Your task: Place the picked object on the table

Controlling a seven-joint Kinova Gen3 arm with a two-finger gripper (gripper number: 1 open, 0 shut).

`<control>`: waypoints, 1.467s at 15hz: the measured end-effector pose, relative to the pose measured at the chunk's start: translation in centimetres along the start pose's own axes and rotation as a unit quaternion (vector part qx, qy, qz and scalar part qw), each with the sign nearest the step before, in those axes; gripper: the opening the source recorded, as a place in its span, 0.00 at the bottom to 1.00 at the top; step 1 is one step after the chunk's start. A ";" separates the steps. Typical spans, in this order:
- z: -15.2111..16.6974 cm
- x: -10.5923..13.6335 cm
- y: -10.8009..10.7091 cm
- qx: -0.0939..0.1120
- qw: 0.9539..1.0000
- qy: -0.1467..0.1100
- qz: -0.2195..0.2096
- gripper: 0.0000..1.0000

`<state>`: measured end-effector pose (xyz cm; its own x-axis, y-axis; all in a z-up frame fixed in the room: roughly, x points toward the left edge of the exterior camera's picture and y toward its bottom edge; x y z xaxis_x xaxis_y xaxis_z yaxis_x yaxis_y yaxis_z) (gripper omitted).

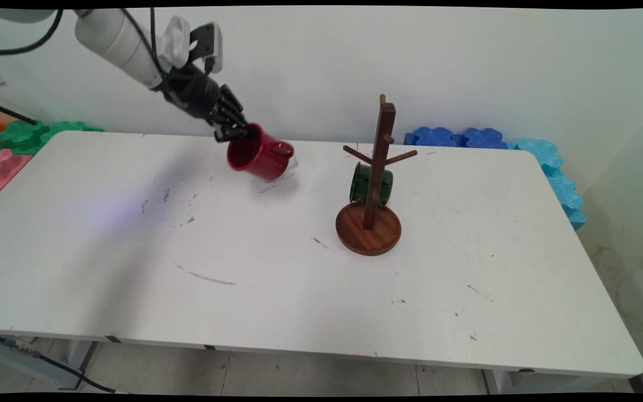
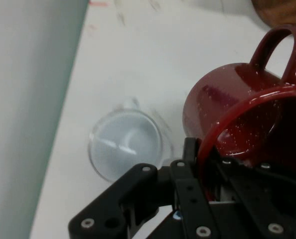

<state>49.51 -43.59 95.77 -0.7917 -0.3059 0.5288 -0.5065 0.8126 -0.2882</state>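
Scuffed tabletop [image 1: 243,312] carries a wooden mug tree [image 1: 374,190]; left of it, the gripper [image 1: 231,133] jaws clamp a tilted red mug [image 1: 259,155] by its rim, a clear glass cup [image 2: 125,144] just behind.

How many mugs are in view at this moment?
3. A red mug tilted in the gripper, which grips its rim; a clear mug on the table below it, mostly hidden in the main view; a green mug on the wooden rack.

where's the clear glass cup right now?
Hand view: the clear glass cup stands on the table near the wall edge, beside the red mug held tilted by the gripper.
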 end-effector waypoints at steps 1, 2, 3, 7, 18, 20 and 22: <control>0.1 -0.5 0.5 -0.003 1.000 -0.008 -0.001 0.00; 0.3 -1.0 0.9 -0.006 1.000 -0.016 -0.001 0.00; 0.5 -1.2 1.3 -0.008 1.000 -0.021 -0.002 0.00; 2.0 -1.8 2.4 -0.018 0.999 -0.041 -0.007 0.00; 6.8 -2.1 5.0 -0.044 0.994 -0.091 -0.038 0.00; 7.5 -2.1 5.3 -0.047 0.993 -0.096 -0.041 0.00; 8.2 -2.1 5.6 -0.052 0.993 -0.100 -0.044 0.00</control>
<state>45.54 -42.52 86.49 -0.8037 -0.4614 0.3757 -0.5466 0.8220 -0.1597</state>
